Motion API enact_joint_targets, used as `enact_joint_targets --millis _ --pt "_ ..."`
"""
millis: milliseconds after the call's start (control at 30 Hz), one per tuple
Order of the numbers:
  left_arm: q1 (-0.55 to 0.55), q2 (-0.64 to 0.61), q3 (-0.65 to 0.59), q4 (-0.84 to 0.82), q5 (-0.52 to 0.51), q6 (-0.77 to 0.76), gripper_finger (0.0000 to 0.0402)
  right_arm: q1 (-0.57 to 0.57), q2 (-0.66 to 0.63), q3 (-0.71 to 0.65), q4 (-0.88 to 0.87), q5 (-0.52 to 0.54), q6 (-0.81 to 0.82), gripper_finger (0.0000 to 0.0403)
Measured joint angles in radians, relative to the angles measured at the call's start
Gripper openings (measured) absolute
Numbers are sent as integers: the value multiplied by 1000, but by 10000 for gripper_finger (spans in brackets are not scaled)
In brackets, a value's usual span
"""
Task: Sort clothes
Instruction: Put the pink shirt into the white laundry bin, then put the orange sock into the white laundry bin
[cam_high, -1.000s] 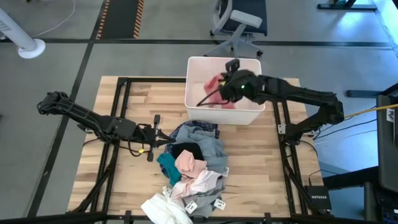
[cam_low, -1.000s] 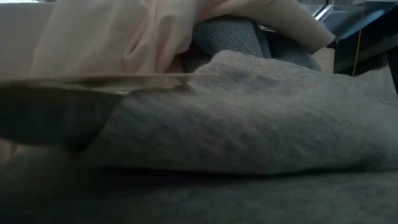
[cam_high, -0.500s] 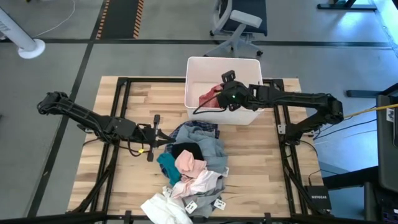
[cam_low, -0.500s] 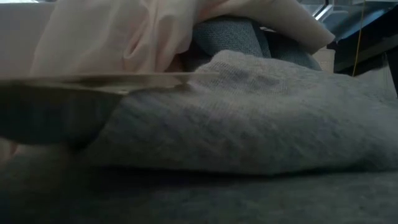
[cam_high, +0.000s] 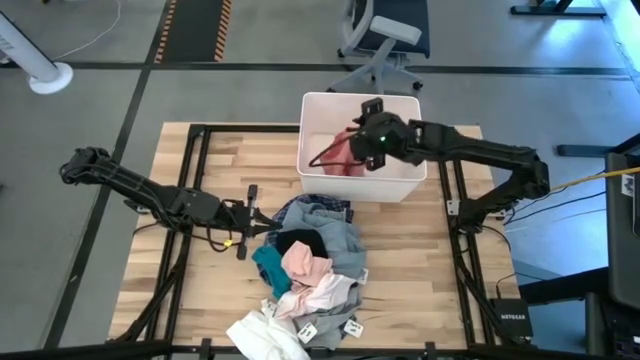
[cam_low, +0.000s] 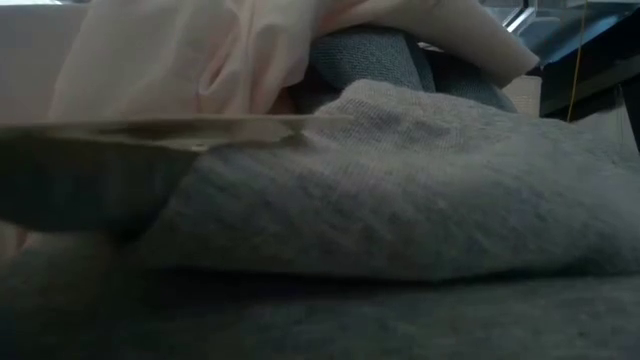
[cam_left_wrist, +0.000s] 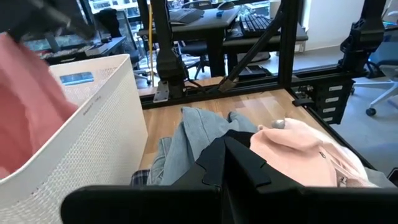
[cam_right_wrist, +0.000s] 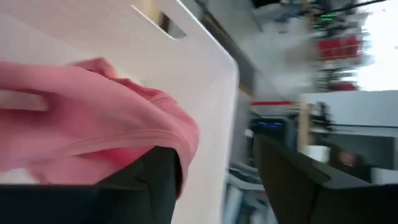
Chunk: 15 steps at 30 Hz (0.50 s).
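Note:
A pink garment (cam_high: 338, 155) is just being let go into the white bin (cam_high: 320, 105) at the table's far side. My right gripper (cam_high: 368, 140) hangs open just above it, and in its wrist view the garment (cam_right_wrist: 93, 118) bunches beside one finger. The other clothes (cam_high: 310, 265) are piled on the table's near middle: plaid, blue-grey, black, teal, pale pink and white pieces, some with white tags. My left gripper (cam_high: 252, 214) is shut, level, just left of the pile. My right gripper stands open over the bin. A fold of the pink garment (cam_right_wrist: 177, 134) lies right at one finger (cam_right_wrist: 155, 183), and I cannot tell whether it touches that finger. The other finger stands clear beside the bin's wall.
Grey and pale pink cloth (cam_low: 400, 200) from the pile fills the low view. Black frame rails (cam_high: 195, 180) run along the table's left and right sides. An office chair (cam_high: 385, 40) stands beyond the bin, and the bin's mesh wall (cam_left_wrist: 93, 143) rises close beside my left gripper.
My right gripper dipped toward the bin's near wall with the pink garment, then drew back toward the far side and rolled somewhat. The garment is still bunched up at the gripper, which has begun to open.

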Motion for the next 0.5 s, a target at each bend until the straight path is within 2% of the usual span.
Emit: enact_joint_targets --millis 167,267,333,500 --pt "0 0 0 7 0 0 0 -37 2 98 -213 -195 139 220" --pt "0 0 0 10 0 7 0 -54 2 139 -338 -261 181 220" --pt "0 0 0 11 0 7 0 -54 1 149 -380 -256 185 220" --pt "0 0 0 15 0 7 0 -51 2 150 -385 -88 189 220"
